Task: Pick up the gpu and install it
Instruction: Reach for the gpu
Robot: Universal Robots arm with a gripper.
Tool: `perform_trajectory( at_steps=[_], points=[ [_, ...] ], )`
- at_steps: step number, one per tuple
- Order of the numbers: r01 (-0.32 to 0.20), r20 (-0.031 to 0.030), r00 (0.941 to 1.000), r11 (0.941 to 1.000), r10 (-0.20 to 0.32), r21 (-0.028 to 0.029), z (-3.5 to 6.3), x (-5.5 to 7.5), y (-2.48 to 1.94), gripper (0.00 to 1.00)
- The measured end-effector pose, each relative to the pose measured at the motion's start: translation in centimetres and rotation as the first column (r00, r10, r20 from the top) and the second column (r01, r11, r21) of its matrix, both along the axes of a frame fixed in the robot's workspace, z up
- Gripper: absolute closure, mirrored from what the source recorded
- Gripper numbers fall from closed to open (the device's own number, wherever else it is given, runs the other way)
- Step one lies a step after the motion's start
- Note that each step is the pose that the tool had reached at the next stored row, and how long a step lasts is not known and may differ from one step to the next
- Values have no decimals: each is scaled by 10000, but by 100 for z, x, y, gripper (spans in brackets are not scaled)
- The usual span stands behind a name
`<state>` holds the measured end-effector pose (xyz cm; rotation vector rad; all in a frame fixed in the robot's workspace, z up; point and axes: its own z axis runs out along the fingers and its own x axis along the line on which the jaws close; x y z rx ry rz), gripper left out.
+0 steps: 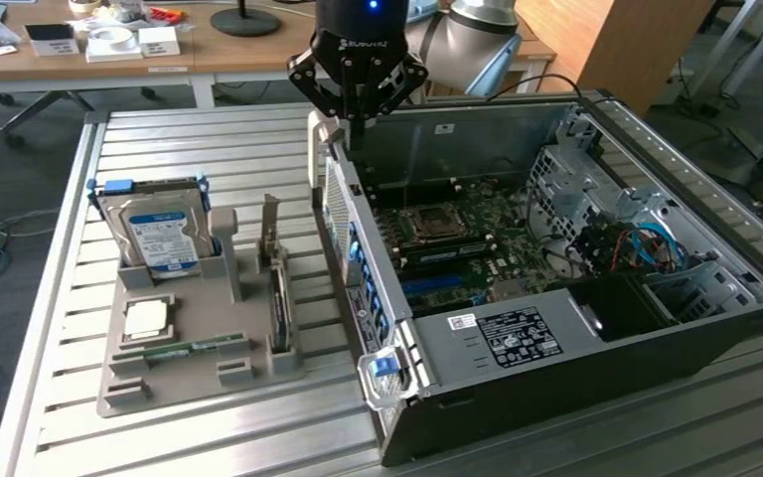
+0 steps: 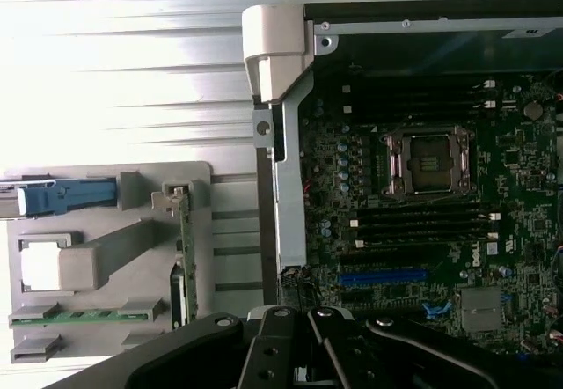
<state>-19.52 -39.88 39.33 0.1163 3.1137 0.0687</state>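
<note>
In the exterior view we see the gripper [image 1: 355, 114] hanging over the rear wall of the open computer case [image 1: 554, 378], its fingers clenched together on nothing. From it, the gpu [image 1: 277, 298] lies toward seven o'clock, standing on edge in a slot of the grey tray [image 1: 170, 393]. The hard drive [image 1: 159, 238] stands at about ten o'clock from the card.

In the wrist view the gripper [image 2: 310, 319] hovers by the case wall [image 2: 290, 187], with the gpu [image 2: 185, 239] seen edge-on in the tray [image 2: 132, 336] just beyond that wall.

We judge two risks. The wall and its latch stand between gripper and card, so a low sideways pass could clip them. The card is also thin and upright, so an off-centre pinch could tilt it or jam it in its slot.
</note>
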Motion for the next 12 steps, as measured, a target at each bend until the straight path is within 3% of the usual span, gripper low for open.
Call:
perform_trajectory(
  at_steps=[12],
  points=[
    [2,-1,10000,10000,-2,0,0,-25,0,89]
  ],
)
